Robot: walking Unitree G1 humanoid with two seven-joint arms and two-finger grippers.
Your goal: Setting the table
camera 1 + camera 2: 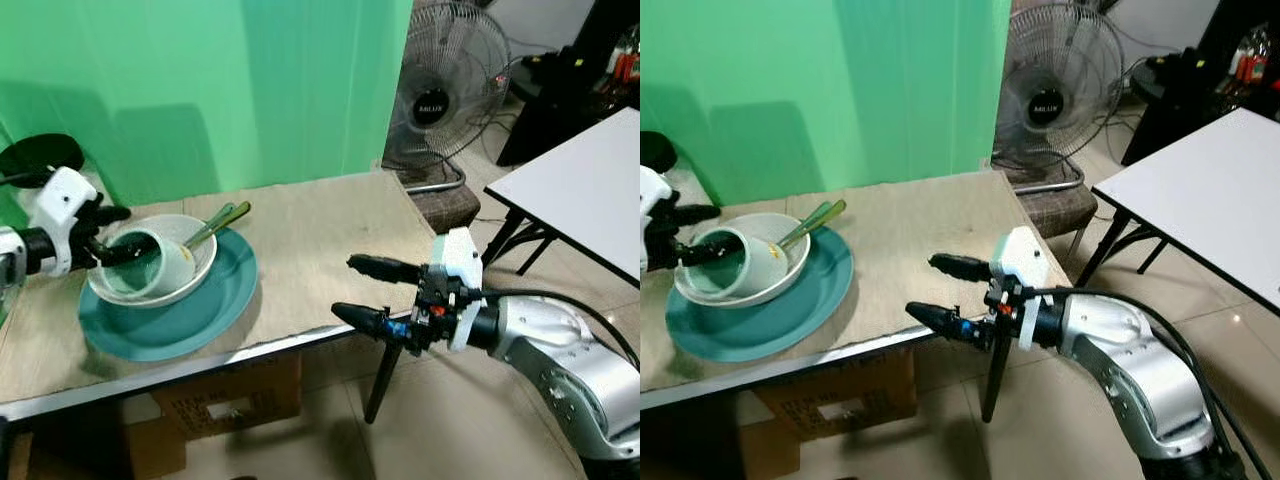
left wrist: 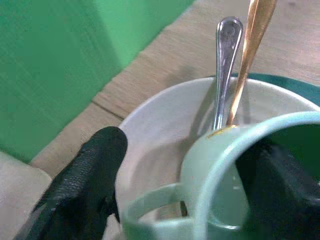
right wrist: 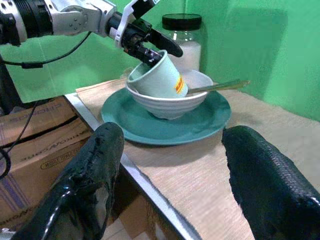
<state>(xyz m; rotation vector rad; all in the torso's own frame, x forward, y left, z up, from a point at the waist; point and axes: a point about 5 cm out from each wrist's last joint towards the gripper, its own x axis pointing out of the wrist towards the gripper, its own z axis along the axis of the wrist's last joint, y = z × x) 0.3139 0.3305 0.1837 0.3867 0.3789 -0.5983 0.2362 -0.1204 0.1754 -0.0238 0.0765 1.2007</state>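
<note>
Open around the rim of the pale green cup (image 1: 150, 265), one finger inside and one outside, the left hand (image 1: 108, 236) was at the cup as it lay tilted in the white bowl (image 1: 195, 275) on the teal plate (image 1: 215, 305), probably to lift it out, while the right hand (image 1: 366, 290) hovered spread off the table (image 1: 320, 235) edge.

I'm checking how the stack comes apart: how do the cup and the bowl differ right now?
The cup is pale green and tipped on its side; the bowl is white and sits level on the plate. The left gripper has one finger inside the cup's rim and one outside; nothing grips the bowl. The bowl is wider. Both sit stacked on the plate.
</note>
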